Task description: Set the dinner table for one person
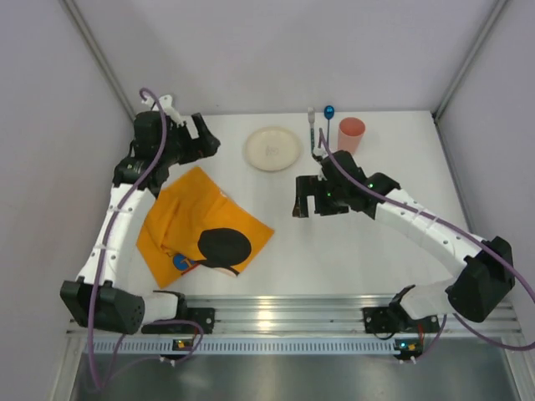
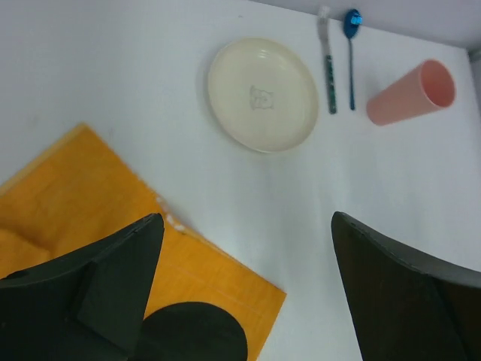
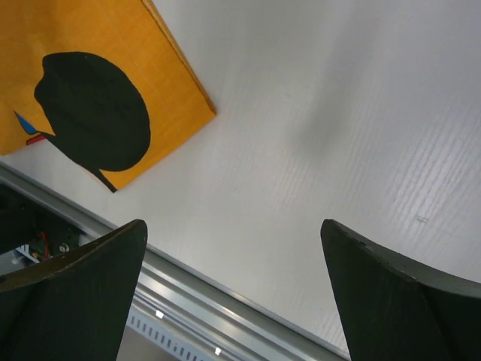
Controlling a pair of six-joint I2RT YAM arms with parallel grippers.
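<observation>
My 2 grippers gape empty: left gripper [image 1: 199, 138] near far corner of orange mat [image 1: 188, 213], right gripper [image 1: 308, 199] over middle of dinner table [image 1: 351, 251]. Risk: my right wrist, close by cup [image 1: 352, 132], swings wide and topples it

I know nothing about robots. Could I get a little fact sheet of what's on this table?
Table: white tabletop, ribbed rail along near edge
Mat: orange cloth mat, askew, left side
Plate: cream plate, empty, far side
Cutlery: fork and blue spoon, side by side, right of plate
Cup: pink cup, right of spoon
Left gripper: jaws open, empty
Right gripper: jaws open, empty
</observation>
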